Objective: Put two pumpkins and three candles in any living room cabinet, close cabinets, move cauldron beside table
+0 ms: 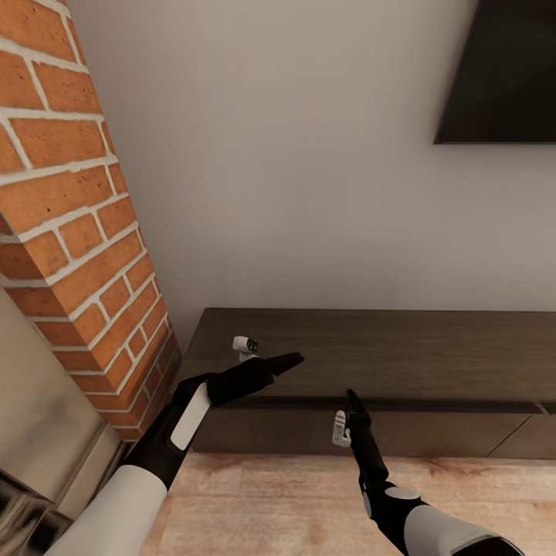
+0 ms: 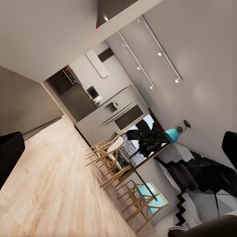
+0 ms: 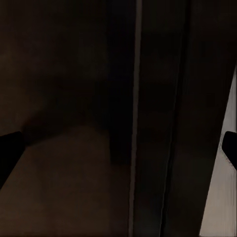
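Observation:
The long low dark-brown cabinet (image 1: 401, 347) runs along the white wall, and its flat drawer fronts (image 1: 371, 432) look flush under the top. My left gripper (image 1: 289, 361) hovers over the left end of the cabinet top, open and empty, with its dark fingers (image 2: 10, 153) far apart. My right gripper (image 1: 353, 398) points at the front top edge of the cabinet, close to the dark wood (image 3: 74, 98). It is open with nothing between its fingers (image 3: 10, 148). The pumpkins, candles, cauldron and coffee table are out of view.
A red brick column (image 1: 69, 232) stands just left of the cabinet, beside my left arm. A black TV (image 1: 502, 69) hangs on the wall above. Light wood floor (image 1: 270, 502) lies before the cabinet. Across the room are a dining table with wooden chairs (image 2: 123, 163) and grey kitchen cupboards (image 2: 113, 113).

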`<state>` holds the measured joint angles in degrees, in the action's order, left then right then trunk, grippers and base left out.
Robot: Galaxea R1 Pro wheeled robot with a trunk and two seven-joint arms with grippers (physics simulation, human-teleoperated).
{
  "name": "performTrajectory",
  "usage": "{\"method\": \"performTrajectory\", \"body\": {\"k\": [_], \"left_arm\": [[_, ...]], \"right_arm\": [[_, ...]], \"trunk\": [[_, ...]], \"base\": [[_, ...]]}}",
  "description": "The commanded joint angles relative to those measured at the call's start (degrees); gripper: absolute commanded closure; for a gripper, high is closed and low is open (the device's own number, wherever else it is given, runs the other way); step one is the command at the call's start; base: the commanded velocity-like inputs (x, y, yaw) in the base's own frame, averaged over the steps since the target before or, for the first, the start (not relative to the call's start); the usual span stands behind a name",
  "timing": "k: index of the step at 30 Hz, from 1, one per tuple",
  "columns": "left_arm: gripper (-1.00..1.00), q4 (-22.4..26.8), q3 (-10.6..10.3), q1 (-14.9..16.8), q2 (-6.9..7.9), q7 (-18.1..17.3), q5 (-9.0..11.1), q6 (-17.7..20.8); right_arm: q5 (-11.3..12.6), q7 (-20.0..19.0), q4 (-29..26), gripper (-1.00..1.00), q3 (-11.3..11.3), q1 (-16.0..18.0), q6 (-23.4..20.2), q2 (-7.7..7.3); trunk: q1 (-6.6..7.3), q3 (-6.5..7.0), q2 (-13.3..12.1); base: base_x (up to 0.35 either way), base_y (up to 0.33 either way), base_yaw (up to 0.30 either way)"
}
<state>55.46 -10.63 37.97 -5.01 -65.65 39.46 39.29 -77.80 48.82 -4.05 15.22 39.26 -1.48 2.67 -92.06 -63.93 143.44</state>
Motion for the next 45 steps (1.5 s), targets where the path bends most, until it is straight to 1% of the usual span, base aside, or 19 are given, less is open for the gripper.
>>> {"method": "performTrajectory", "body": {"k": [1,2,3,5,6,9,13,28,33,45], "left_arm": [[-1.00,0.0,0.0,0.0,0.00,0.0,0.0,0.0],[-1.00,0.0,0.0,0.0,0.00,0.0,0.0,0.0],[-1.00,0.0,0.0,0.0,0.00,0.0,0.0,0.0],[-1.00,0.0,0.0,0.0,0.00,0.0,0.0,0.0],[-1.00,0.0,0.0,0.0,0.00,0.0,0.0,0.0],[-1.00,0.0,0.0,0.0,0.00,0.0,0.0,0.0],[-1.00,0.0,0.0,0.0,0.00,0.0,0.0,0.0],[-1.00,0.0,0.0,0.0,0.00,0.0,0.0,0.0],[-1.00,0.0,0.0,0.0,0.00,0.0,0.0,0.0],[-1.00,0.0,0.0,0.0,0.00,0.1,0.0,0.0]], "right_arm": [[0.3,0.1,-0.3,-1.00,-0.3,0.1,-0.1,0.02],[0.4,0.1,-0.3,-1.00,-0.1,0.0,-0.4,0.04],[2.6,0.1,-0.8,-1.00,-5.4,0.0,-0.4,0.04],[4.6,0.1,-0.7,-1.00,-5.4,0.0,-0.6,0.05],[5.1,0.1,-0.7,1.00,-5.4,0.0,-0.7,0.02],[5.9,0.2,-0.5,1.00,-5.5,-0.1,-0.8,0.04],[6.1,0.1,-0.5,1.00,-5.5,-0.1,-0.8,0.05],[6.0,0.1,-0.5,1.00,-5.5,-0.2,-0.6,0.05],[6.1,0.0,-0.9,1.00,-5.5,-0.2,-0.5,0.03],[6.4,0.0,-1.2,1.00,-5.5,-0.2,-0.3,0.09]], "trunk": [[0.00,0.01,0.0],[0.00,0.01,0.0],[0.00,0.01,0.0],[0.00,0.01,0.0],[0.00,0.01,0.0],[0.00,0.01,0.0],[0.00,0.01,0.0],[0.00,0.01,0.0],[0.00,0.01,0.0],[0.00,0.01,0.0]], "base": [[0.000,0.000,0.000],[0.000,0.000,0.000],[0.000,0.000,0.000],[0.000,0.000,0.000],[0.000,0.000,0.000],[0.000,0.000,0.000],[0.000,0.000,0.000],[-0.002,0.000,0.000],[-0.144,0.000,0.000],[-0.009,0.000,0.000]]}}
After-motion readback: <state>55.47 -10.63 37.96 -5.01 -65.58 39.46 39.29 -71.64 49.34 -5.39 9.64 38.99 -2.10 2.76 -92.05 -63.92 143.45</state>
